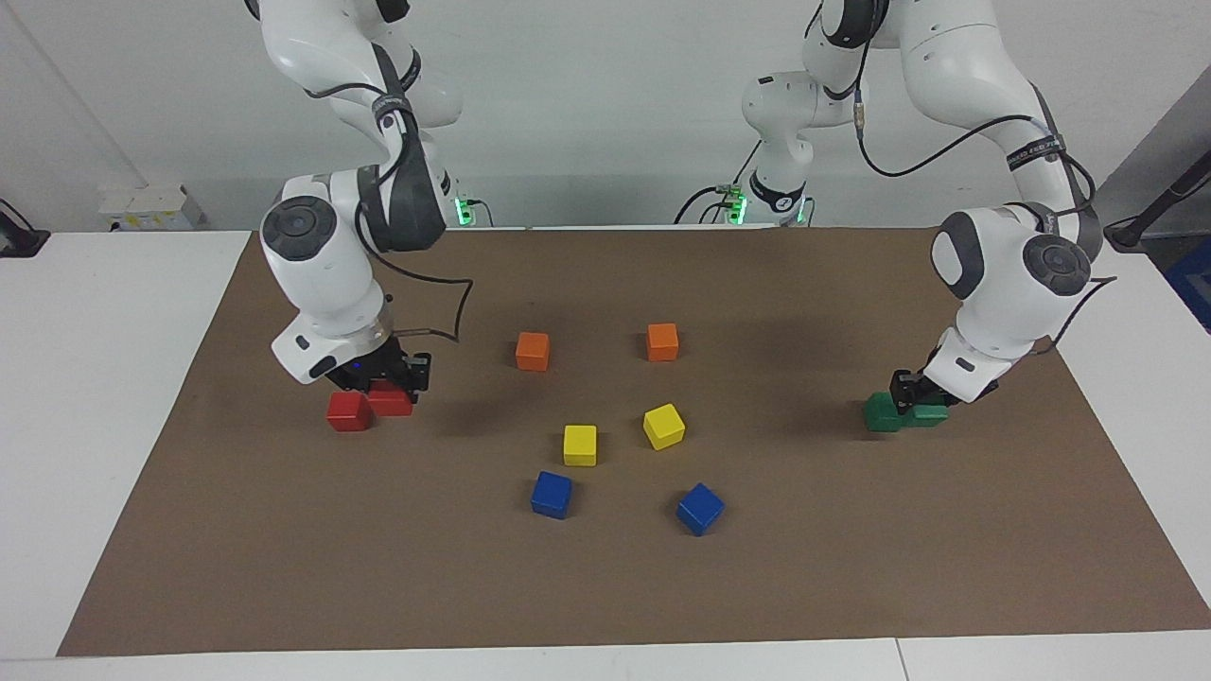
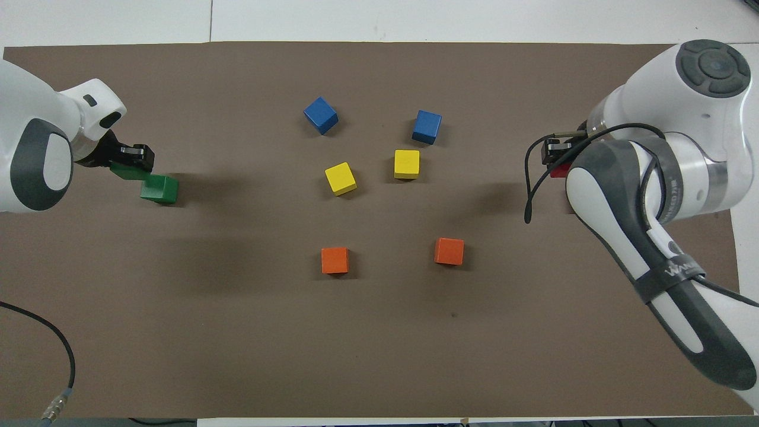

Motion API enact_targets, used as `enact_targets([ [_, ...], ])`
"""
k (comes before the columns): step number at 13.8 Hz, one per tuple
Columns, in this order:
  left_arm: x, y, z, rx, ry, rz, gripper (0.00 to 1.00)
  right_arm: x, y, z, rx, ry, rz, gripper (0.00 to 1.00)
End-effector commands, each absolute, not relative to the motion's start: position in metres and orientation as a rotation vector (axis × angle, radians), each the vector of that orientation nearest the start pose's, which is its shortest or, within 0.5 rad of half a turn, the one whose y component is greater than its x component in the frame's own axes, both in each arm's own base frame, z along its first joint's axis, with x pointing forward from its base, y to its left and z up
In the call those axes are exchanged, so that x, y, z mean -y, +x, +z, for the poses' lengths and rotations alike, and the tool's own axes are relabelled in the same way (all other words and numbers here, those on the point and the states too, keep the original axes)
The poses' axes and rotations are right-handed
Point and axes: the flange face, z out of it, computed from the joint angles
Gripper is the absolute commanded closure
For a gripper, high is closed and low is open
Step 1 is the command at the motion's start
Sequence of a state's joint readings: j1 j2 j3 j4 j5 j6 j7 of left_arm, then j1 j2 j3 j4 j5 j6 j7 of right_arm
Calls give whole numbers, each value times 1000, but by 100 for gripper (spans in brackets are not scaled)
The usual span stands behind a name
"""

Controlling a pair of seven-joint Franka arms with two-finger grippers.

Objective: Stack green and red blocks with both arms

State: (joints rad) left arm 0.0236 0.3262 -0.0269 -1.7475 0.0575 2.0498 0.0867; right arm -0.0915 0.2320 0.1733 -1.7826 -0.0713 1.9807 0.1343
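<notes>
My right gripper [image 1: 390, 386] [image 2: 557, 153] is shut on a red block [image 1: 393, 404] [image 2: 558, 171], held high near a second red block [image 1: 347, 411] on the brown mat at the right arm's end. In the overhead view the right arm hides that second red block. At the left arm's end, my left gripper [image 1: 918, 397] [image 2: 129, 159] is shut on a green block [image 1: 931, 415] [image 2: 126, 172]. It hangs close to another green block [image 1: 881, 414] [image 2: 160, 189] resting on the mat, partly overlapping it in both views.
Two orange blocks [image 1: 533, 351] [image 1: 662, 341], two yellow blocks [image 1: 580, 445] [image 1: 664, 426] and two blue blocks [image 1: 552, 494] [image 1: 700, 508] lie in the middle of the mat [image 1: 605, 586]. White table borders the mat on all sides.
</notes>
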Motion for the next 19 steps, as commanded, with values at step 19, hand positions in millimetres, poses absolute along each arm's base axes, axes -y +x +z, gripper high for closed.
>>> enact_targets([
  [19, -15, 607, 371, -270, -3148, -3, 100, 40, 561, 346, 38, -3182, -111, 100],
])
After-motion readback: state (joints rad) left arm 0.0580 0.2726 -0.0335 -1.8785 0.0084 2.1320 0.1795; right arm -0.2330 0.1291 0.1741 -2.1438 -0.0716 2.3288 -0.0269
